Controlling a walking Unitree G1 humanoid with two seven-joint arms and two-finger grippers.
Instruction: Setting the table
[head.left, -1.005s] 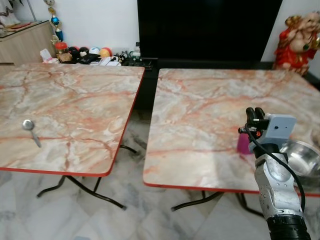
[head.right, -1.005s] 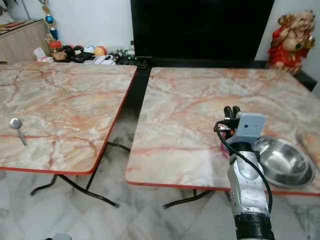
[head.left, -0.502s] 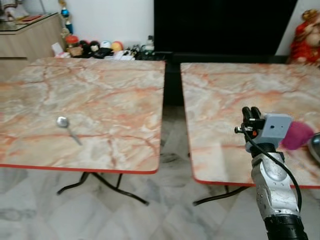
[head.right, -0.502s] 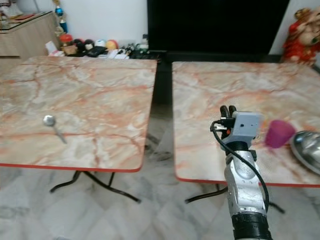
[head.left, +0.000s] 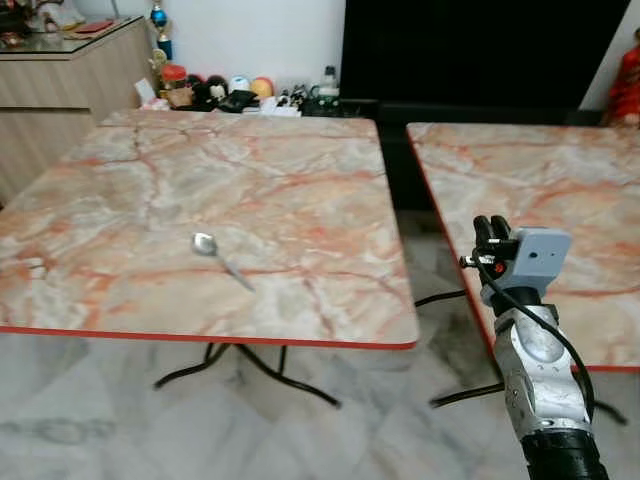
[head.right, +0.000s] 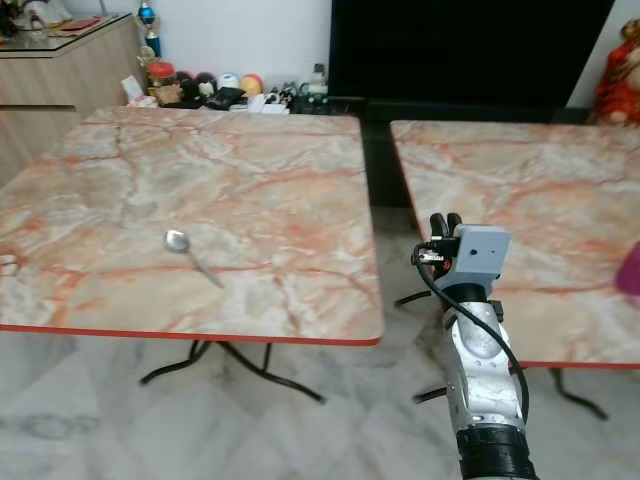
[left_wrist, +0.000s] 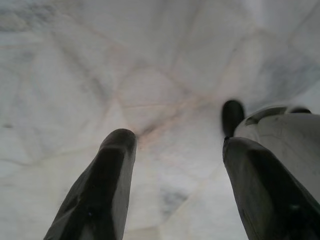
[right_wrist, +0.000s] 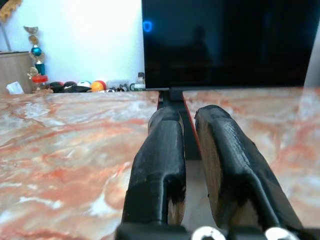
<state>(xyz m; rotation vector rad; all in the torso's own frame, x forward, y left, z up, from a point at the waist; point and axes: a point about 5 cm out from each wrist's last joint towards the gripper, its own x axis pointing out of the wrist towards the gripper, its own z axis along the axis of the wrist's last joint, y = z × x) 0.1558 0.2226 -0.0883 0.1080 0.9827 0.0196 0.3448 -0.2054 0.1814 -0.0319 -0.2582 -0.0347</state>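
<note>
Here, spoon (head.left: 218, 258) on left table (head.left: 120, 200), right tool (head.left: 486, 229) (fingers together, empty) well apart.

Home living room: television (head.left: 480, 50), marble tables (head.left: 200, 220).

Right gripper (right_wrist: 189, 165) in foreground: two black fingers (right_wrist: 159, 165) side by side, narrow gap between them, nothing held. Pointed level along the gap between two marble-patterned tables. Left table (right_wrist: 65, 145) with pink-orange veining and red edge; right table (right_wrist: 280, 120) of the same pattern. Beyond the tables, large dark screen (right_wrist: 230, 42), blank. White wall (right_wrist: 85, 35) beside it. Row of small coloured objects (right_wrist: 80, 86) at the wall's foot. Wooden cabinet (right_wrist: 17, 67) at far edge.
</note>
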